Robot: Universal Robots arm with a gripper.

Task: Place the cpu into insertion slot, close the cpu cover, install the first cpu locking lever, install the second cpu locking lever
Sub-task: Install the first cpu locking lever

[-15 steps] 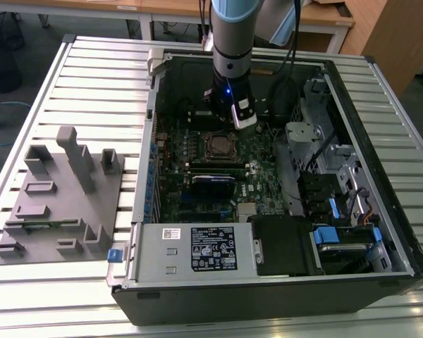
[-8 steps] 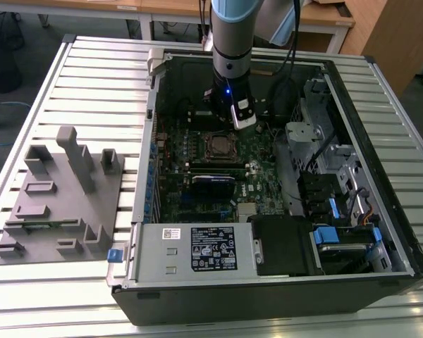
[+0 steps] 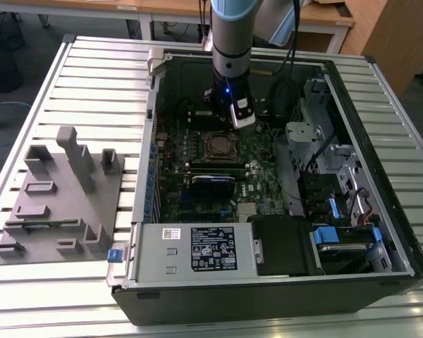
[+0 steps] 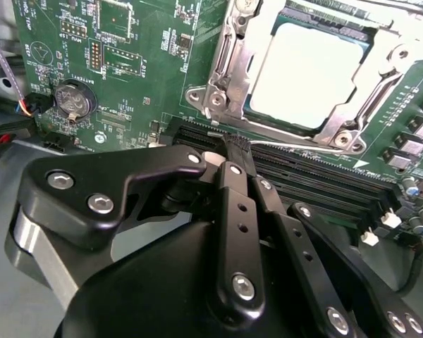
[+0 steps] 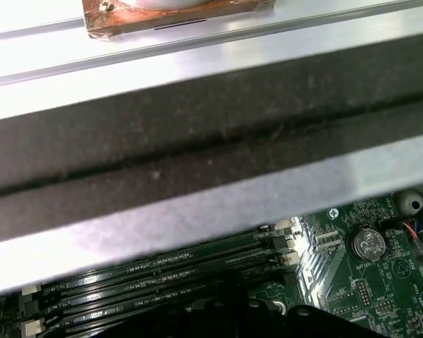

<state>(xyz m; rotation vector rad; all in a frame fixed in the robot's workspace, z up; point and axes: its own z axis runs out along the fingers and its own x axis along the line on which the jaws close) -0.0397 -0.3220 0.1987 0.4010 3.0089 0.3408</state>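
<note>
The cpu (image 4: pixel 307 70), a pale silver square, sits in the insertion slot (image 3: pixel 205 148) on the green board. The cpu cover (image 4: pixel 222 74), a silver frame with a square window, lies flat over it. A thin silver lever wire (image 4: pixel 296 146) runs along the socket side nearest me. My gripper (image 4: pixel 236 146) has its black fingers pressed together with nothing between them. Its tips sit just off the socket's edge, over the memory slots (image 4: pixel 317 179). In the exterior view the gripper (image 3: pixel 231 123) hangs inside the open case, just behind the cpu (image 3: pixel 219 146).
The open computer case (image 3: pixel 381 282) lies on a slatted metal table (image 3: pixel 92 77). A grey fixture block (image 3: pixel 60 197) stands at the exterior view's left. Drive bays and cables (image 3: pixel 324 169) fill the case's right side. A coin battery (image 4: pixel 76 98) sits on the board.
</note>
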